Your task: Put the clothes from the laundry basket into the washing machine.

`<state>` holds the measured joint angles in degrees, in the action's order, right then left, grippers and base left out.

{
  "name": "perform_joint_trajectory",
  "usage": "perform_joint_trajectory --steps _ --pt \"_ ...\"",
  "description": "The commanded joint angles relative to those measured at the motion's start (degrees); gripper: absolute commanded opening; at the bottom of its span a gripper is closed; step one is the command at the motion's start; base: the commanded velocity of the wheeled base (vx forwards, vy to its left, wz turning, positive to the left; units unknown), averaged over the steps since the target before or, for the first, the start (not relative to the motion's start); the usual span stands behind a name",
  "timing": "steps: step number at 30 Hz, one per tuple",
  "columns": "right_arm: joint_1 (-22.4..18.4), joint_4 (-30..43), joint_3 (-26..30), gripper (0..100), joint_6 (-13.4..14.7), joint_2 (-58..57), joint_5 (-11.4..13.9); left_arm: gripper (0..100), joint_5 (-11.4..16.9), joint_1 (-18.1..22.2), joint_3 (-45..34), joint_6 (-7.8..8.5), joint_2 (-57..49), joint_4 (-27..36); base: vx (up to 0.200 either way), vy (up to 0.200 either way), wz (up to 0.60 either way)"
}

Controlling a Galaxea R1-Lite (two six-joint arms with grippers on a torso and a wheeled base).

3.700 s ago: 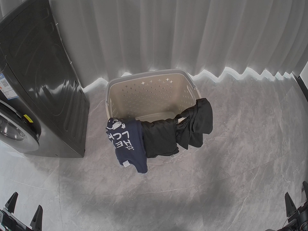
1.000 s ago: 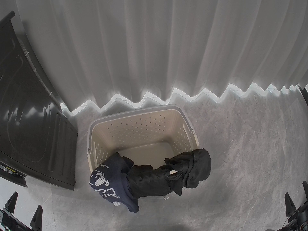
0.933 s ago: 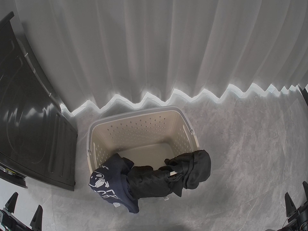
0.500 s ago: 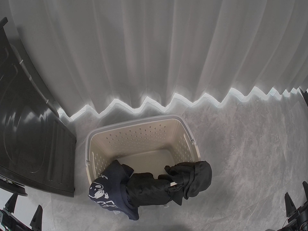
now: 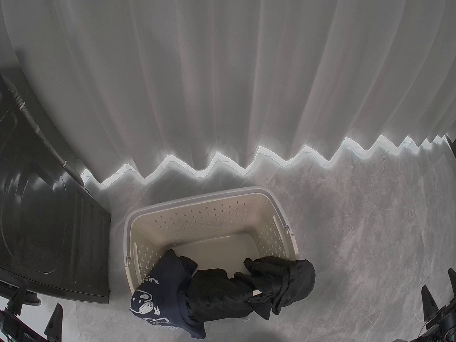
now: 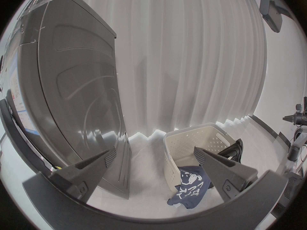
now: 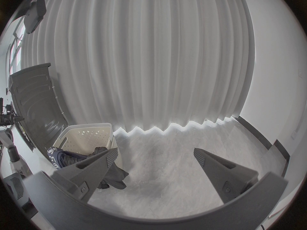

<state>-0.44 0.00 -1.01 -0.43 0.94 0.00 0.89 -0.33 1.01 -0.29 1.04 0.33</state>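
A cream laundry basket [image 5: 204, 210] [image 6: 198, 138] [image 7: 86, 134] stands on the floor before the curtain. Over its near rim hang a navy printed shirt [image 5: 159, 300] [image 6: 188, 184] [image 7: 54, 152] and black clothes [image 5: 251, 283] [image 7: 110, 173]. The dark washing machine [image 5: 42, 233] [image 6: 73, 90] [image 7: 35, 106] stands left of the basket. My left gripper [image 5: 35, 314] [image 6: 155, 157] is open at the lower left, well short of the basket. Low at the right, my right gripper [image 5: 439, 293] [image 7: 155, 157] is open with nothing between its fingers.
A white pleated curtain [image 5: 228, 72] hangs behind the basket down to the grey stone floor [image 5: 380, 224]. Open floor lies right of the basket. A dark skirting strip [image 7: 255, 133] runs along the right wall.
The whole head view has shifted: basket and washing machine sit lower and nearer in the picture, so the camera moved. The clothes still hang on the rim. Both grippers have moved along with the camera.
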Motion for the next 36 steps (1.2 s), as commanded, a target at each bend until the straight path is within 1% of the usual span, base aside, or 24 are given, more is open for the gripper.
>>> perform_joint_trajectory --steps 1,3,6,12,17,21,30,35,36 --pt "0.00 0.00 1.01 100 -0.01 -0.94 0.00 100 -0.01 -0.02 -1.01 -0.06 -1.04 0.02 0.200 0.000 0.00" --pt "0.00 0.00 1.01 100 -0.01 -0.94 0.00 100 -0.01 -0.02 -1.01 -0.06 -1.04 0.02 0.200 0.000 0.00" --pt "0.00 0.00 1.01 100 -0.01 -0.94 0.00 100 -0.01 -0.02 -1.01 -0.06 -1.04 0.02 0.000 0.000 0.00" --pt "0.00 0.00 1.01 100 -0.01 -0.94 0.00 100 -0.01 -0.02 -1.01 -0.06 -1.04 0.02 0.200 0.000 0.00" --pt "0.00 0.00 1.01 100 -0.01 -0.94 0.00 100 -0.01 -0.02 -1.01 -0.15 -1.04 0.02 0.000 0.000 0.00" --pt "0.00 0.00 1.01 100 -0.01 -0.94 0.00 100 -0.01 -0.02 -1.01 -0.06 -1.04 0.02 0.200 0.000 0.00" --pt "0.00 0.00 1.01 100 -0.01 -0.94 0.00 100 -0.01 -0.02 -1.01 -0.15 -1.04 0.02 0.000 0.000 0.00" --pt "0.00 0.00 1.01 100 -0.01 -0.94 0.00 100 -0.01 -0.02 -1.01 -0.15 -1.04 0.02 0.200 0.000 0.00" --pt "0.00 0.00 1.01 100 -0.01 -0.94 0.00 100 -0.01 -0.02 -1.01 -0.06 -1.04 0.02 0.000 0.000 0.00"
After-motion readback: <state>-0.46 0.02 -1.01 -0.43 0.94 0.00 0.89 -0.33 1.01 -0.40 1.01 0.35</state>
